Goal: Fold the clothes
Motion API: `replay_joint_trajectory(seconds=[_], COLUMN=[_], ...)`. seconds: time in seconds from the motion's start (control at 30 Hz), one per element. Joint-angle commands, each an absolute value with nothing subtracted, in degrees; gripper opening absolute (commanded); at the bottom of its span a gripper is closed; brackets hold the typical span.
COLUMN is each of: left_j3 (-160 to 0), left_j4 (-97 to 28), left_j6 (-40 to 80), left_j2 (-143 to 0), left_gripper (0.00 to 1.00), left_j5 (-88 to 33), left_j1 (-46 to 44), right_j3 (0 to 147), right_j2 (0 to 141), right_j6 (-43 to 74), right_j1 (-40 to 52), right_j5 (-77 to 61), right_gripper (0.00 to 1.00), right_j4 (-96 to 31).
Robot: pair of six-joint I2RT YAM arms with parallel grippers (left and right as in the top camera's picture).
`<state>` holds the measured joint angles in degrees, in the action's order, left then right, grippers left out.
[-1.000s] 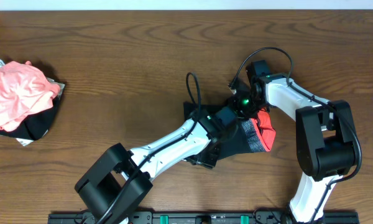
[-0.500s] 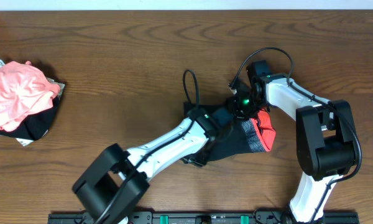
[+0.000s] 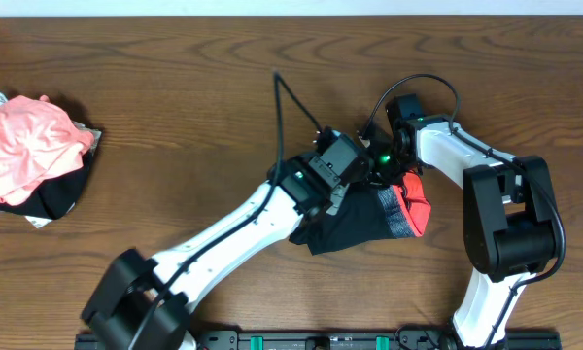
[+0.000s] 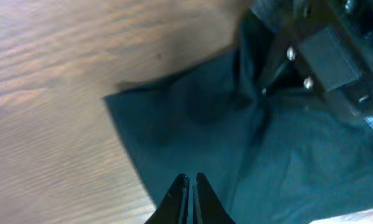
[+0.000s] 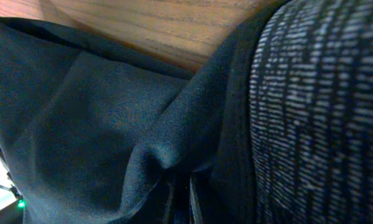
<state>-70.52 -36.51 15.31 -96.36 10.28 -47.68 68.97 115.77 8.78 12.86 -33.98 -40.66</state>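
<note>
Jaws of right gripper (image 5: pixel 181 191) around leggings (image 3: pixel 355 226) fold

Left fingers (image 4: pixel 179 194) pressed together over black leggings (image 4: pixel 286 162) on the wooden bench (image 4: pixel 50 124), fabric bunching at the right gripper (image 4: pixel 270 84).

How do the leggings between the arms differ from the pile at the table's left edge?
The leggings are mostly black with a grey, coral-edged band; the pile shows crumpled pink over black. The leggings lie flattish at centre; the pile sits bunched at the edge. Both rest on the wooden table.
</note>
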Motion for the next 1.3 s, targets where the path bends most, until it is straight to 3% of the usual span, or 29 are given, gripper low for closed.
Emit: replay_joint_trajectory(seconds=[0.0,0.33,0.9,1.27], left_j3=[-68.60,-68.55,-65.73,-65.58], left_j4=[-36.84,-42.98,-43.97,-42.41], left_j6=[13.63,24.73,28.25,28.18], left_j2=[-100.99,-106.10,-107.11,-107.11], left_gripper=[0.06,0.06,0.06,0.21], left_j5=[8.05,-12.93,-13.06,-12.29], left_j1=[-47.53,-47.59,-47.57,-47.33], right_j3=[66.63,66.63,66.65,68.69], right_j2=[120.01,120.01,120.01,118.02], right_j6=[9.15,8.25,8.27,7.62], right_j1=[12.14,10.07,9.10,5.15], right_j5=[-24.01,-23.57,-23.70,-23.40], right_gripper=[0.10,0.09,0.14,0.16], right_j4=[-41.85,-43.13,-42.92,-45.17])
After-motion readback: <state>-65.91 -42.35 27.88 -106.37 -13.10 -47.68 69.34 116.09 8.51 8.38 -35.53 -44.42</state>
